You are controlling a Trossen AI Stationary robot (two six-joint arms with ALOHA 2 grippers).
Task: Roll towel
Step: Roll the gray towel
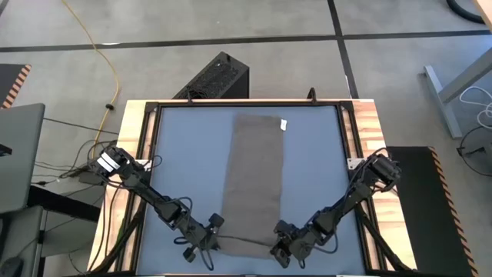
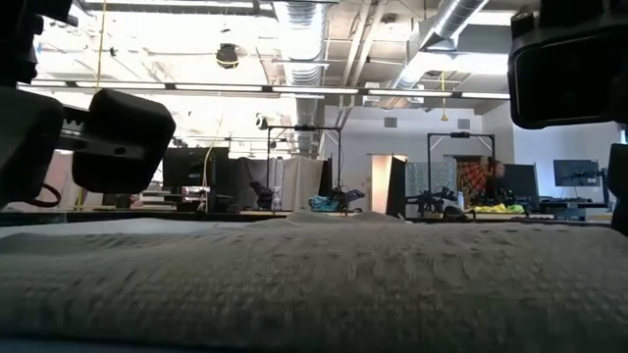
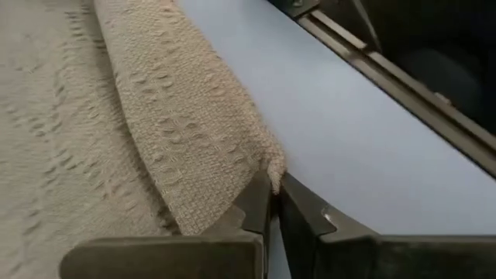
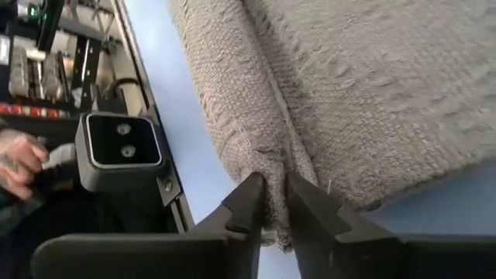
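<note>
Lying lengthwise mid-table, the towel (image 1: 254, 181) looks soft and floppy, so its near corners suit gripping, where the left gripper (image 3: 275, 194) pinches 1 folded corner and the right gripper is open around the other

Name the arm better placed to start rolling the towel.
Neither alone: left pincer pinches a near corner of the towel and right pincer is open around the other, so both should roll together.

You see two dark jointed arms; the left arm (image 1: 146, 188) has a white label near its base.
</note>
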